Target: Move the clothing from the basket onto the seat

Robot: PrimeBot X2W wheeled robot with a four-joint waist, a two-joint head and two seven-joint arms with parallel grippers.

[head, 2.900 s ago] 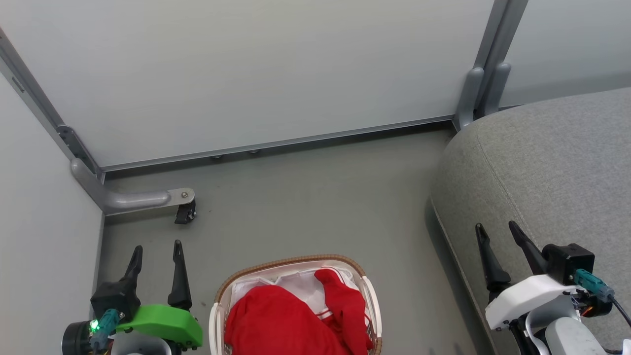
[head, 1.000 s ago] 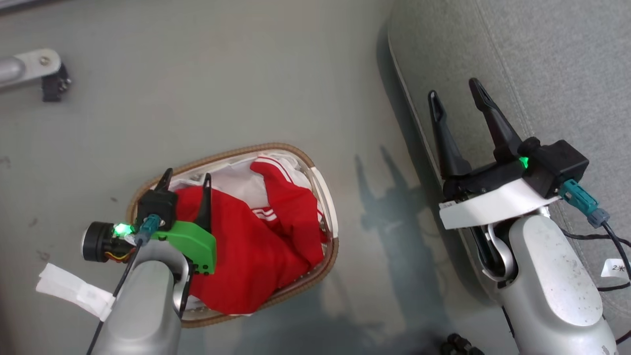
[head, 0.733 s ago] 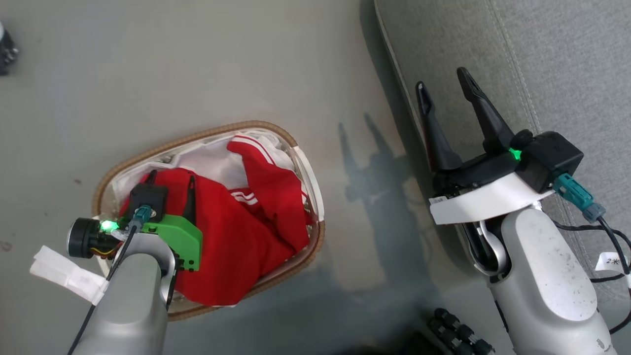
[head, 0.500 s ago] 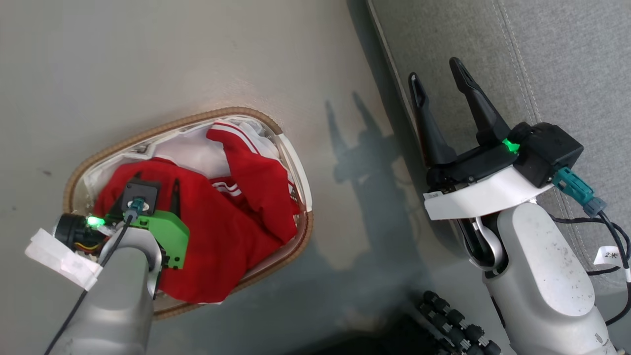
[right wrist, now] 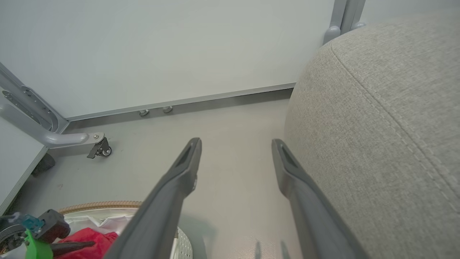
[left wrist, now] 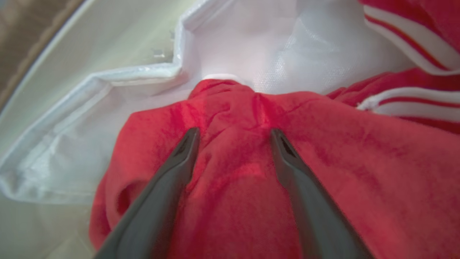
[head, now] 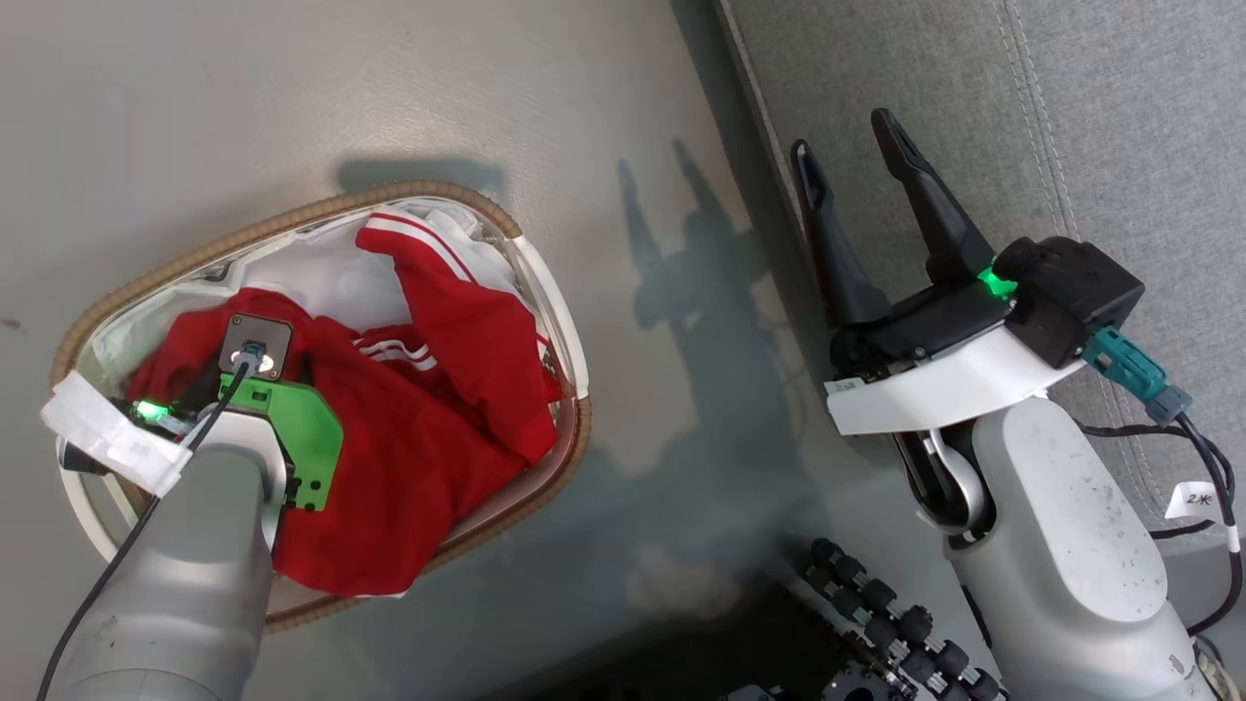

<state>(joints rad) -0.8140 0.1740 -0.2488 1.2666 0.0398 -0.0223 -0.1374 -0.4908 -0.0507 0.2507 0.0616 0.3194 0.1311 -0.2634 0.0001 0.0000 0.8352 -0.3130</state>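
Our left gripper (left wrist: 233, 136) was down inside the basket (head: 551, 297), its two fingers spread wide over the clothing (head: 428, 438). In the left wrist view a crumpled ridge of the red fabric rose between the fingertips (left wrist: 189, 138). The tips lay right at the cloth, but nothing was pinched. We could not tell whether they pressed into it.

All the clothing lay in the basket. The main heap filled the middle and the near side. A striped sleeve (head: 428, 263) was draped over it toward the far rim. The white liner (left wrist: 251, 46) showed bare behind the heap and was bunched along the basket's wall.

The basket stood on the grey floor (head: 292, 97), well apart from the seat (head: 1071, 117), with a strip of floor between them.

Our right gripper (head: 845, 134) hung over the seat's edge, its fingers spread and empty. In the head view one finger lay over the cushion and the other over its rounded side. The gripper's shadow fell on the floor between basket and seat.

In the right wrist view we saw the pale wall panel (right wrist: 161, 54) ahead. A caster (right wrist: 101, 149) stood on a metal foot at its base.
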